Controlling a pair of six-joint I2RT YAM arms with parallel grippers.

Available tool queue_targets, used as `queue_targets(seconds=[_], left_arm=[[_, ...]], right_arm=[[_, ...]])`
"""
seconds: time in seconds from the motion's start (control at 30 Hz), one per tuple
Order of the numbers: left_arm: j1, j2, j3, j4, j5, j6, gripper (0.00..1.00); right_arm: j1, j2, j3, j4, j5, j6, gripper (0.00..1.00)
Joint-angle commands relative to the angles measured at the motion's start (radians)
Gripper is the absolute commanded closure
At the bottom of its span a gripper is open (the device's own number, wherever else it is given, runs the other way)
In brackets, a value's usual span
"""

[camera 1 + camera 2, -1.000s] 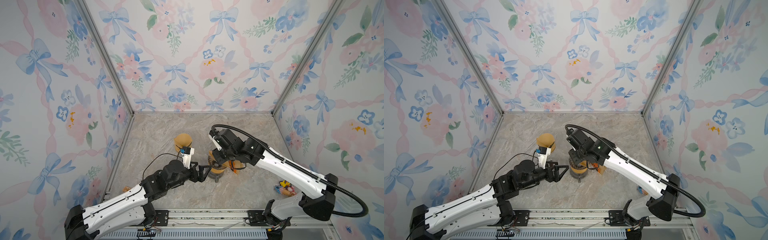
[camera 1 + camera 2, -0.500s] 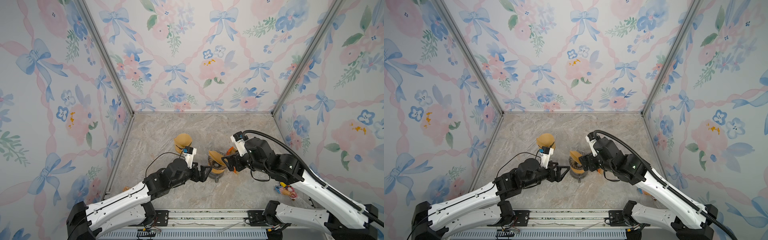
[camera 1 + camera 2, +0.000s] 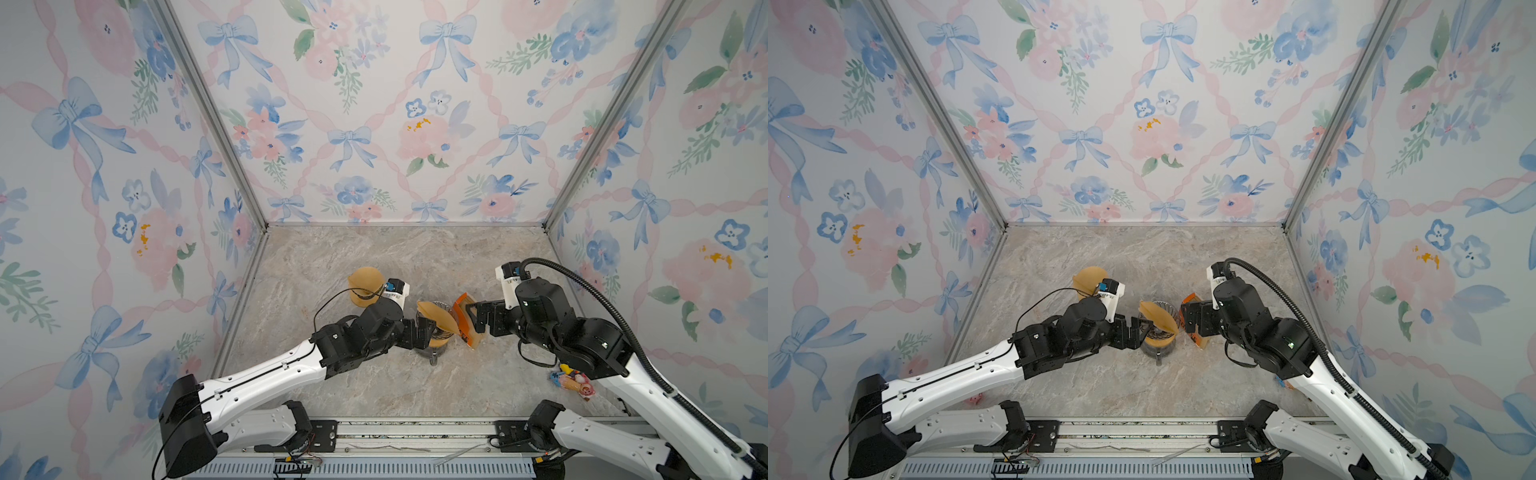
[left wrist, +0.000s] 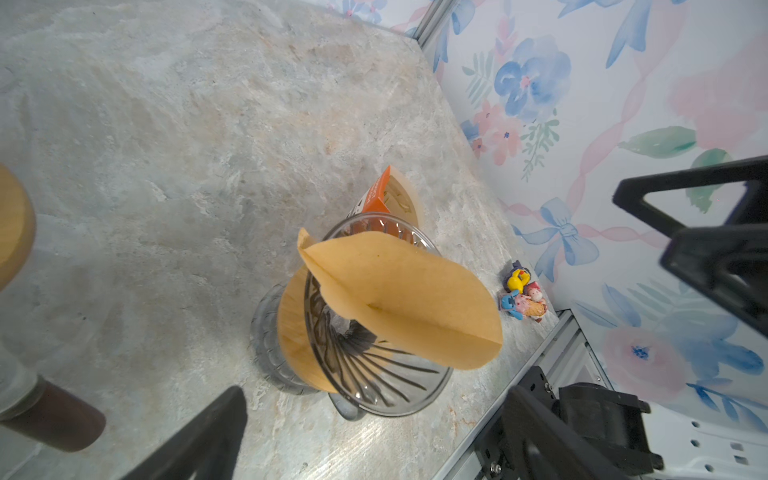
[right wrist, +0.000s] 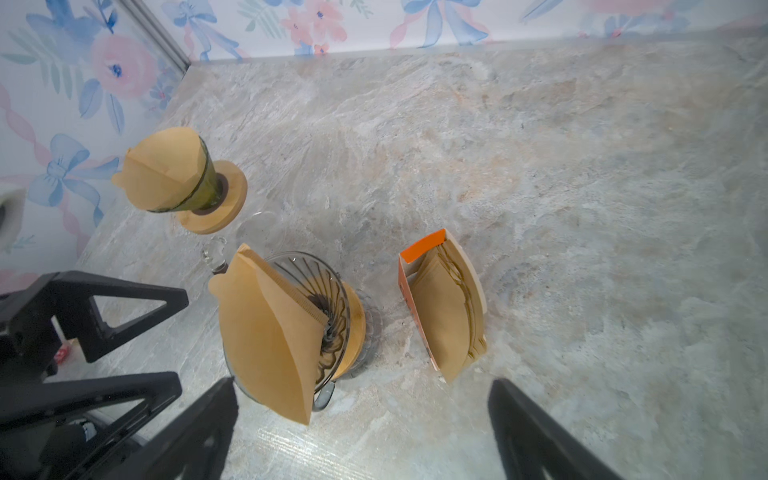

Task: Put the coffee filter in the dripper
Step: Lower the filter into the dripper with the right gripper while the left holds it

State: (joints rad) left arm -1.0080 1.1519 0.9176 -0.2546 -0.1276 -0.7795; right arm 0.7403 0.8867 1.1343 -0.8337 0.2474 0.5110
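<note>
Here, a grey marble tabletop (image 3: 374, 257) is stretching beneath the left arm (image 3: 257, 382) and the right arm (image 3: 648, 399), both white and black, which are reaching toward each other from the near edge. The left gripper (image 3: 424, 330) is holding its fingers wide apart with nothing in them. The right gripper (image 3: 473, 318) is facing it, likewise spread and empty. Beyond the left gripper, a second dripper (image 5: 203, 187) of green glass, lined with brown paper, is standing on a round wooden base. Between the two grippers a clear glass dripper (image 4: 399, 399) with dark spiral ribs is sitting upright on a glass server, just ahead of the left gripper's fingertips. Just in front of the right gripper, between it and the glass dripper, an open orange box (image 5: 444, 316) is standing with a stack of brown filters inside. The coffee filter (image 4: 399, 299), folded flat, is leaning tilted inside the glass dripper, its tip pointing down into the cone and much of its rounded edge sticking up past the rim. Well behind the right gripper, beside that arm, a small cluster of colourful toy figures (image 3: 573, 382) is lying on the table.
</note>
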Motion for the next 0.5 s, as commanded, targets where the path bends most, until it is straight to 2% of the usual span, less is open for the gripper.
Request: queue_targets(seconds=[0.0, 0.07, 0.27, 0.37, 0.47], left_arm=[[-0.003, 0.004, 0.04, -0.057, -0.037, -0.057, 0.02], [0.0, -0.007, 0.036, -0.057, -0.043, -0.113, 0.02], [0.008, -0.045, 0.027, -0.057, -0.021, -0.137, 0.02], [0.009, -0.086, 0.01, -0.05, -0.06, -0.185, 0.02], [0.007, -0.125, -0.002, -0.048, -0.073, -0.198, 0.02]], right_arm=[[-0.009, -0.035, -0.02, -0.003, 0.076, 0.081, 0.04], [-0.009, -0.035, -0.011, -0.018, 0.091, 0.096, 0.04], [-0.007, 0.047, 0.068, -0.086, 0.103, 0.073, 0.04], [-0.014, 0.062, 0.09, -0.116, 0.14, 0.107, 0.04], [-0.015, 0.051, 0.095, -0.08, 0.083, 0.107, 0.04]])
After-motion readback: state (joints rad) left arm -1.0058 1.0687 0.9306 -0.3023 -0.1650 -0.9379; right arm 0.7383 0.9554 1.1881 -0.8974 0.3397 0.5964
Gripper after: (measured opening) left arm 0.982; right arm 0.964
